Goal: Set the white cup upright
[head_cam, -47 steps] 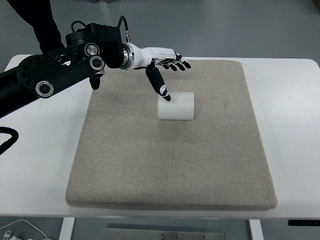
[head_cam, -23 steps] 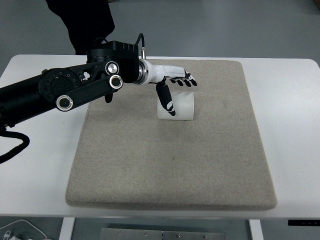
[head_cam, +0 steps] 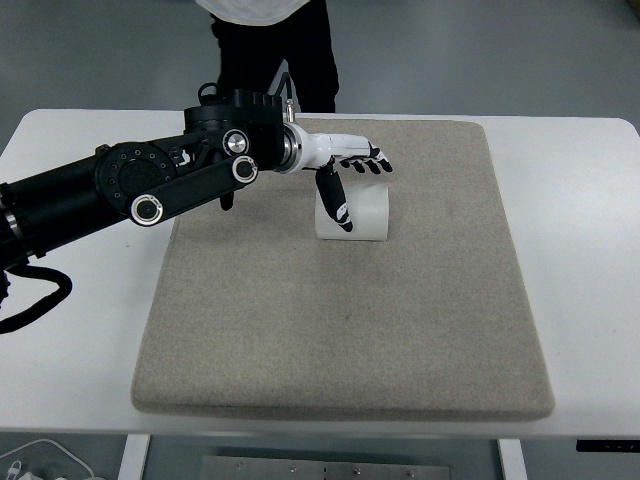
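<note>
— Moved since half a second back? Little: left arm shifted slightly toward the upper middle of the frame, left hand kept over the white cup; person at the top edge stepped rightward, now at upper centre.

— And the cup itself?

— Plain white, smooth, cylindrical, lying on its side on the grey mat, a little above the middle of the frame. Long axis running left to right. Which end is the mouth: cannot tell.

— State of the hand?

— Fingers stretched out nearly flat over the cup's upper edge, thumb pointing down across the cup's left front face. Spread, not closed around anything. Thumb tip apparently touching the cup wall, though contact hard to confirm.

— Anything else worth noting?

— Mat covering most of the white desk, bare desk showing at left and right. Right hand out of sight.
</note>
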